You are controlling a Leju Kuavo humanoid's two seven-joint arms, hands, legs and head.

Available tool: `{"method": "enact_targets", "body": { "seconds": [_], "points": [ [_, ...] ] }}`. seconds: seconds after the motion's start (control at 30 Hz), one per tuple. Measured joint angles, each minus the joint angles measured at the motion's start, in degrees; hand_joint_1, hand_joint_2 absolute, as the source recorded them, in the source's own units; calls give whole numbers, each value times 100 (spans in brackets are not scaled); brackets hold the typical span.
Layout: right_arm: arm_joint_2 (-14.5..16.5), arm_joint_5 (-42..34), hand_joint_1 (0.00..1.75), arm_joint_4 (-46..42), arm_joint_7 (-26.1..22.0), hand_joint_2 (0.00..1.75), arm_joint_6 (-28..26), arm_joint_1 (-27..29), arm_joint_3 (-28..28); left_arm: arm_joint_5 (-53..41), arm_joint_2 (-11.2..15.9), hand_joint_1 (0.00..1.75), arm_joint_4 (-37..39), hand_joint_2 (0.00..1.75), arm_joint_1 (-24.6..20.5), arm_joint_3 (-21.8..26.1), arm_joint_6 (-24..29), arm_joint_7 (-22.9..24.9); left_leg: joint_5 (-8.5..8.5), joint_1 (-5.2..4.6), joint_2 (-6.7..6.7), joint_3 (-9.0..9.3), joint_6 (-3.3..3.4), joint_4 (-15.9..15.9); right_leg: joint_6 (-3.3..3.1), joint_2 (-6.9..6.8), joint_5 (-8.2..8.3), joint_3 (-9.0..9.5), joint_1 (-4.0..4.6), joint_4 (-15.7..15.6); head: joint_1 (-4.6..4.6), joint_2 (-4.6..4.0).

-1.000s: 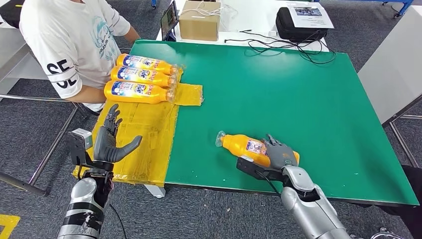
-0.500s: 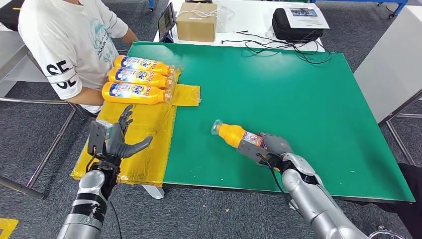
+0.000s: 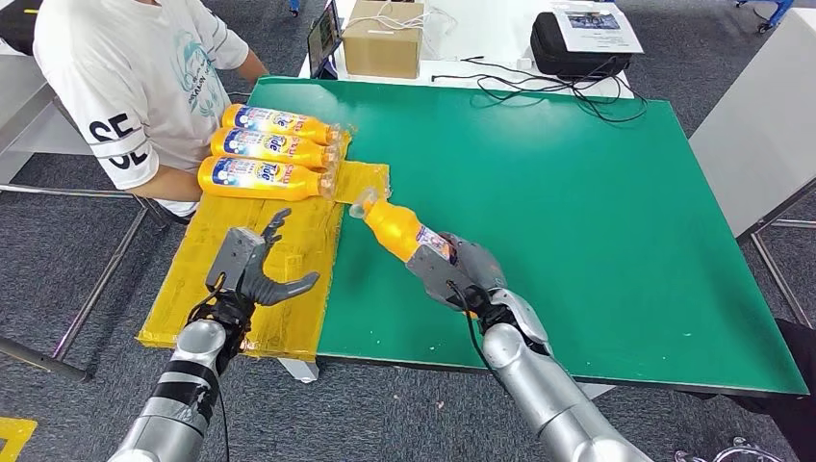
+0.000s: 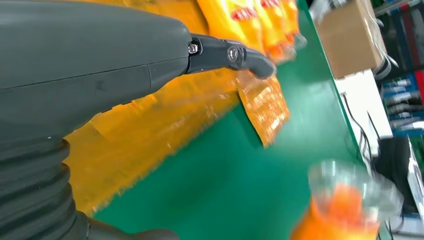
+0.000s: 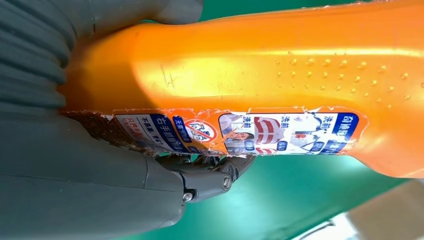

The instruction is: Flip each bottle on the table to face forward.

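While the right hand (image 3: 462, 272) grips it, the bottle (image 3: 396, 231) tilts over the green mat's (image 3: 577, 192) edge.

Orange bottle (image 3: 399, 231) tilted, lifted above table

Three bottles (image 3: 265, 149) lie side by side on a plastic sheet (image 3: 241, 279) at the table's (image 3: 597, 221) left edge, a seated person (image 3: 135, 87) just beyond them. Behind the table stand a cardboard box (image 3: 385, 38) and, further right, a case (image 3: 582, 43).

I see a person (image 3: 135, 87) in a white shirt upper left, a brown box (image 3: 383, 38) and black bag (image 3: 582, 43) up top.
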Motion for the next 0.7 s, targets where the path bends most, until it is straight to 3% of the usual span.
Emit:
{"method": "enact_targets", "body": {
  "seconds": [0.17, 0.43, 0.7],
  "points": [
    [230, 39, 175, -175, -134, 175, -244, 63, -34, 99, -41, 0, 71, 175, -72, -147, -57, 38, 0, 0, -5, -4, 0, 0, 0, -1, 0, -3, 0, 0, 1, 0],
    [706, 331, 175, -285, -409, 175, -633, 100, 23, 1067, -265, 0, 247, 175, -279, -194, -712, 104, 0, 2, -3, -6, 0, -1, 0, -1, 0, -4, 2, 1, 2, 0],
    [880, 484, 175, -287, -664, 175, -774, 102, 231, 2092, -319, 0, 269, 175, -326, -260, -1338, 264, 0, 1, -4, -8, 0, 0, 0, -1, -1, -5, 1, 0, 2, 0]
  ]
}}
